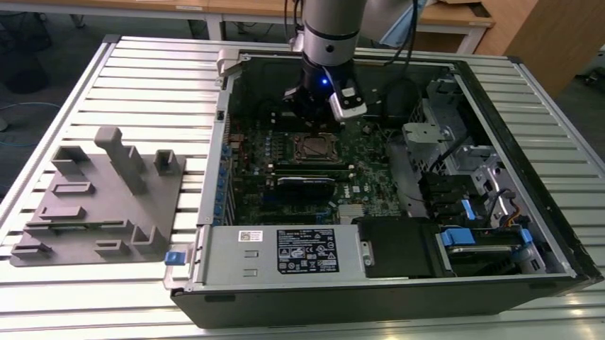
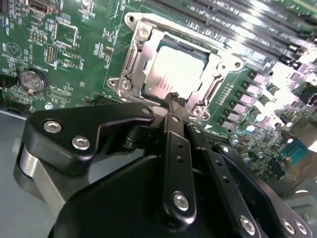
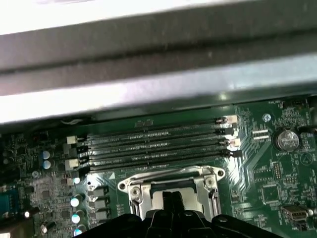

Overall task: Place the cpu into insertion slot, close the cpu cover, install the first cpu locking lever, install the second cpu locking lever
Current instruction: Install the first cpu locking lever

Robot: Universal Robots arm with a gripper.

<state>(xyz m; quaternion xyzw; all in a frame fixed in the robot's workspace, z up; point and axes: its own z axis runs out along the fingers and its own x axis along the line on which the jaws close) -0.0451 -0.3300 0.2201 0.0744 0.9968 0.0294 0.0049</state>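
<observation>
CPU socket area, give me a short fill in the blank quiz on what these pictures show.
1. The cpu lies inside the ____.
2. The cpu cover lies ____ over it.
3. The gripper hangs just above the socket's ____.
4. The circuit board is ____ in colour.

Missing words: insertion slot; closed; edge; green

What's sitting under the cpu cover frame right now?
In the second wrist view the cpu lies in the insertion slot, showing through the cut-out of the closed cpu cover. The slot's pin field is covered, and the gripper hides the near edge.
</observation>
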